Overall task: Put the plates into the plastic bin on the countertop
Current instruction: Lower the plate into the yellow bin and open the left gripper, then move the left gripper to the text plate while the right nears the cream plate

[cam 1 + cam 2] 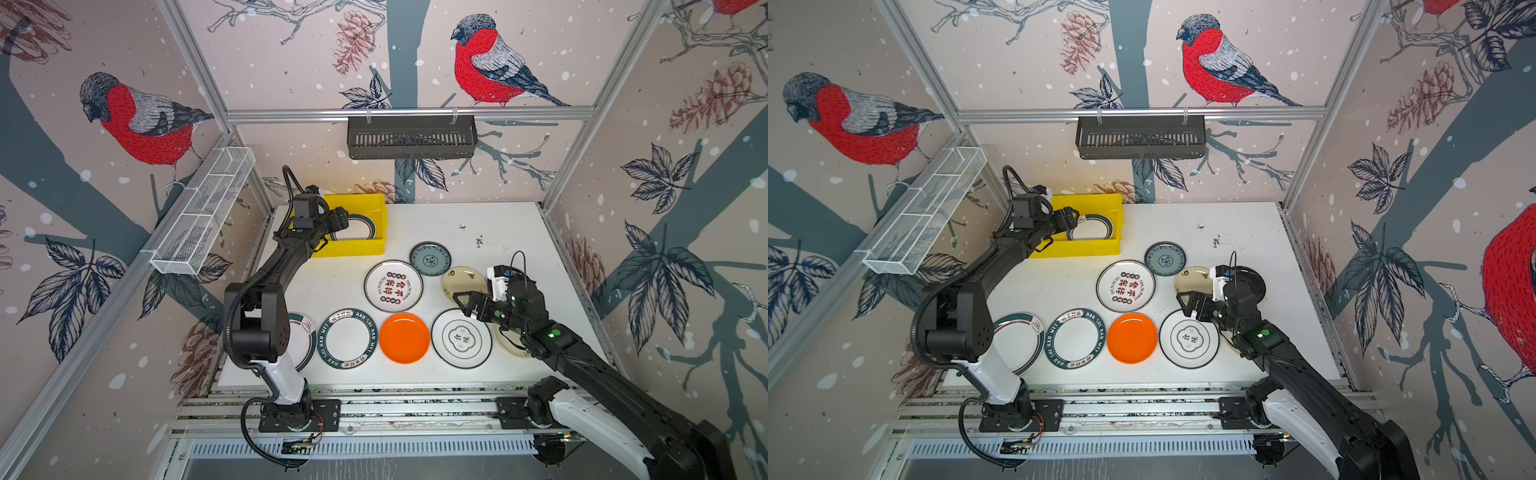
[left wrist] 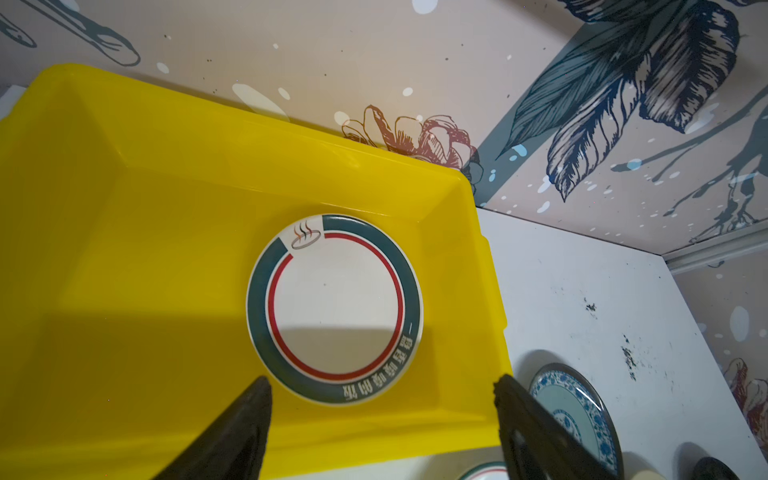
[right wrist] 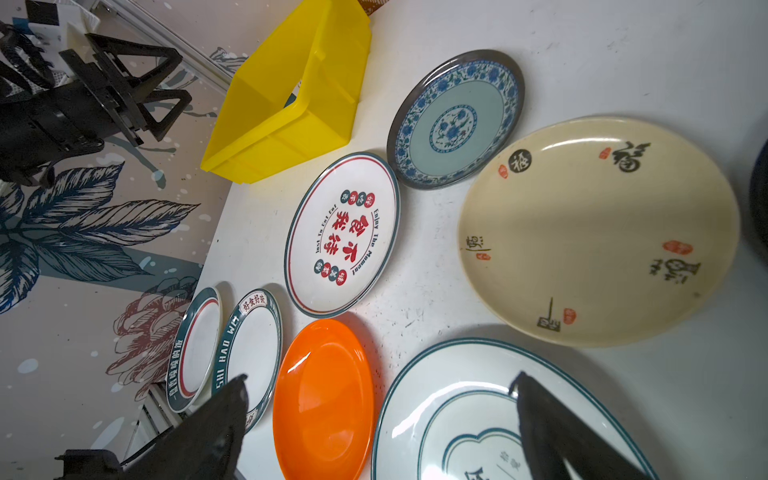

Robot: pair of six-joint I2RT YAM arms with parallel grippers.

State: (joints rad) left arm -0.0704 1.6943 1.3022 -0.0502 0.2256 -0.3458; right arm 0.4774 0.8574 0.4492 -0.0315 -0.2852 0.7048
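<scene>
Past the plates [image 1: 393,286], countertop [image 1: 511,224] lies bare; bin [image 2: 124,249] seemingly mostly free.

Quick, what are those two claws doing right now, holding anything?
Left gripper: open, empty, above the green-rimmed plate in the yellow bin.
Right gripper: open, holding nothing.

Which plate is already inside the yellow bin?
The white plate with the green band and red inner ring: it alone lies in the yellow bin; the others sit on the countertop.
</scene>
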